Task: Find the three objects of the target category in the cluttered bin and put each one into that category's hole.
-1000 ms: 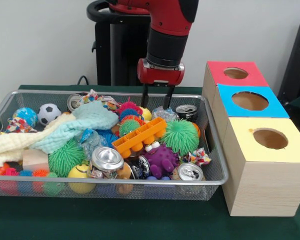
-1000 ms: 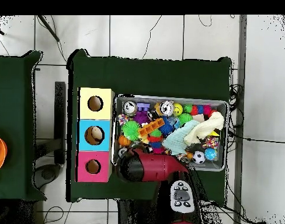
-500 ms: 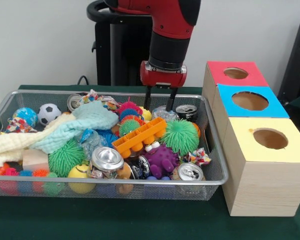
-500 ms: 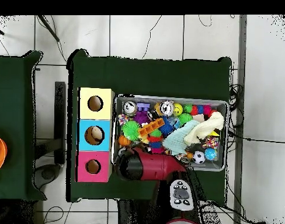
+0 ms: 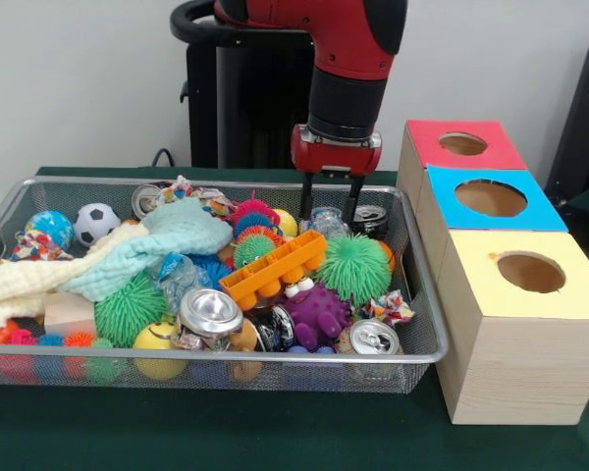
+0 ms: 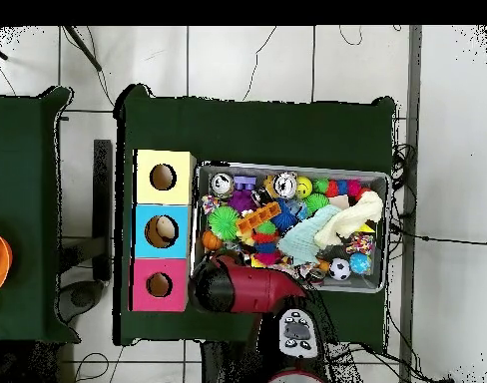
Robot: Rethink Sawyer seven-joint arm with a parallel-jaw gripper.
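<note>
**Now the gripper stands over the far wad, jaws apart**

Now I see the gripper [image 5: 329,208] low at the far side of the bin [image 5: 226,359], near its right end in the front view. The jaws are apart, and the line between them runs left to right in that view. One wad [image 5: 326,224] of clear wrinkly plastic with blue patches lies directly under them, in the gap, a little lower than the tips. I cannot tell if the fingers [image 5: 351,204] touch it already. The wad looks about round, so I see no long axis to turn the wrist for.

This is the relation that matters: the wad is straight below, not to a side, so I judge the next move is a short descent and then closing. The space is narrow. A can [image 5: 368,218] sits just beside the wad on the right, and a green spiky ball [image 5: 355,265] presses against its near side. One finger could come down on the can, or the jaws could take the ball's spikes together with the plastic.

A second wad [image 5: 175,275] lies well apart, towards the near left, beside another can [image 5: 209,312]. A third I cannot find with certainty.

In the overhead view the arm [image 6: 243,287] hides the gripper and this corner of the bin. The boxes, red [image 5: 427,147], blue [image 5: 447,204] and yellow [image 5: 471,275], stand just outside the bin's right end; which hole is right I cannot tell.
</note>
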